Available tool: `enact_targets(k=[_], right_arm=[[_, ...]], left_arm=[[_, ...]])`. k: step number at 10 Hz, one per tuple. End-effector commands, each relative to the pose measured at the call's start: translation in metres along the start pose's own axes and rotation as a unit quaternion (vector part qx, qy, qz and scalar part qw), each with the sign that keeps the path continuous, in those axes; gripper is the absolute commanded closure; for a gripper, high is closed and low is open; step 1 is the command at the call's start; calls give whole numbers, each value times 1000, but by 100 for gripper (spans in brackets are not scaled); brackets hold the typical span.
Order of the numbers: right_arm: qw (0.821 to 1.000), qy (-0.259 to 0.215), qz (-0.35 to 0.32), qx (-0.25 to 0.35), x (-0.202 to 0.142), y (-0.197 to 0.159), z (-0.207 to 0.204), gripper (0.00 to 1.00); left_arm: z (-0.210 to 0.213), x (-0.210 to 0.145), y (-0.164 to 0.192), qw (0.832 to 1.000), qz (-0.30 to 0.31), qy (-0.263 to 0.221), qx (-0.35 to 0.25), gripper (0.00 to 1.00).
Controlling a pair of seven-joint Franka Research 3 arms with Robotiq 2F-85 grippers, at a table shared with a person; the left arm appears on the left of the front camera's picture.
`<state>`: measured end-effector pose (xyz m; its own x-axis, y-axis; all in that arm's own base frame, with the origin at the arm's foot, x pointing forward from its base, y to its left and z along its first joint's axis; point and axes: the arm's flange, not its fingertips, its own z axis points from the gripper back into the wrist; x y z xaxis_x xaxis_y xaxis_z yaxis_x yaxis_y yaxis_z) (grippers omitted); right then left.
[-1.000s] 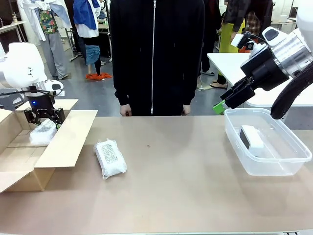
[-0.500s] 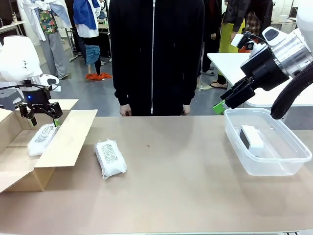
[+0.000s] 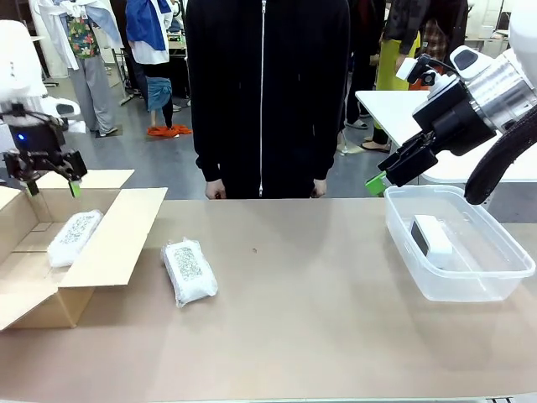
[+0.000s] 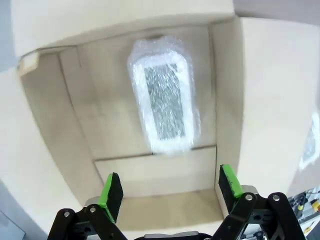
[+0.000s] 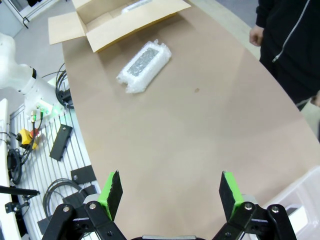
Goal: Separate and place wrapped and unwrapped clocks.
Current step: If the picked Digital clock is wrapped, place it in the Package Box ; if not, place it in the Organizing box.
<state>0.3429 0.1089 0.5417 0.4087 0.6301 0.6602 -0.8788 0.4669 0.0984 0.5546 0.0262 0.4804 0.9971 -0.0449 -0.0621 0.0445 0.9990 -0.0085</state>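
My left gripper (image 4: 170, 186) hangs wide and empty over the wrapped clock (image 4: 165, 102) in the cardboard box (image 4: 227, 90). My right gripper (image 5: 170, 190) is wide too.

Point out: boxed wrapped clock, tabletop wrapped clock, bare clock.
boxed wrapped clock (image 4: 165, 102), left wrist view, grey panel.
tabletop wrapped clock (image 3: 189, 265), front view, grey panel.
bare clock (image 3: 434, 234), front view, top face.

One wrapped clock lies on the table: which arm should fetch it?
Left. The left hand, open, hangs above the box, close to that clock. The right hand, also open, hangs by the tub, far from it.
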Motion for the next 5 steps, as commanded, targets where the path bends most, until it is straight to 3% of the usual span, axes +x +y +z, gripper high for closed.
enact_targets(k=[1, 5], right_arm=[[1000, 7, 1, 2, 0, 0, 0, 0], [1000, 7, 1, 2, 0, 0, 0, 0]], left_arm=[[24, -34, 7, 1000, -17, 8, -25, 0], [53, -75, 12, 998, -44, 1, -52, 0]])
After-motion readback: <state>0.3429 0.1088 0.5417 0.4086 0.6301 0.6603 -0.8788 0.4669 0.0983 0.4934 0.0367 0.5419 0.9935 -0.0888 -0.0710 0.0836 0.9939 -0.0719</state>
